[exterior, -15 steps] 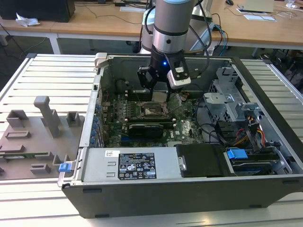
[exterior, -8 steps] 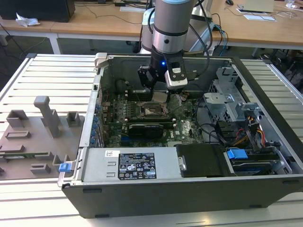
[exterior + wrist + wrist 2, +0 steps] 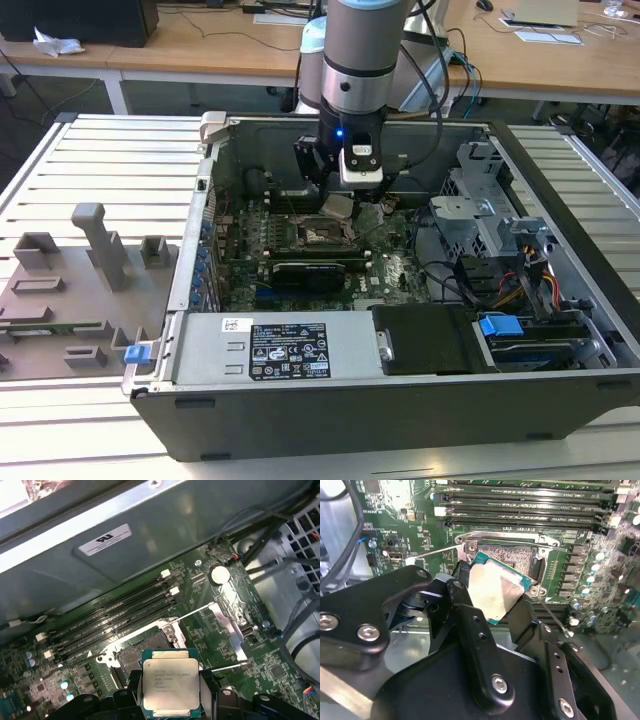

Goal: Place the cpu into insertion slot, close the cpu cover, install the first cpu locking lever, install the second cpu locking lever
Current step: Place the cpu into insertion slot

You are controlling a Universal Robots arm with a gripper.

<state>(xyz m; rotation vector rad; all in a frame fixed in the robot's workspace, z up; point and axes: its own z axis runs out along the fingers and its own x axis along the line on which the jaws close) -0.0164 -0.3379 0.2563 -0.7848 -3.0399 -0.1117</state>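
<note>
Exterior view overlooks the whole case (image 3: 400,412); both wrist views closely share the insertion slot (image 3: 512,555) (image 3: 135,654).

cpu (image 3: 492,585) side edges covered by gripper (image 3: 490,597); insertion slot (image 3: 512,555) partly hidden behind cpu.

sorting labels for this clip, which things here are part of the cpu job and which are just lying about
Job in hand:
cpu, gripped in the claw
insertion slot, open
locking levers, raised

Lying about:
memory slots
expansion card
coin battery
power supply
</note>
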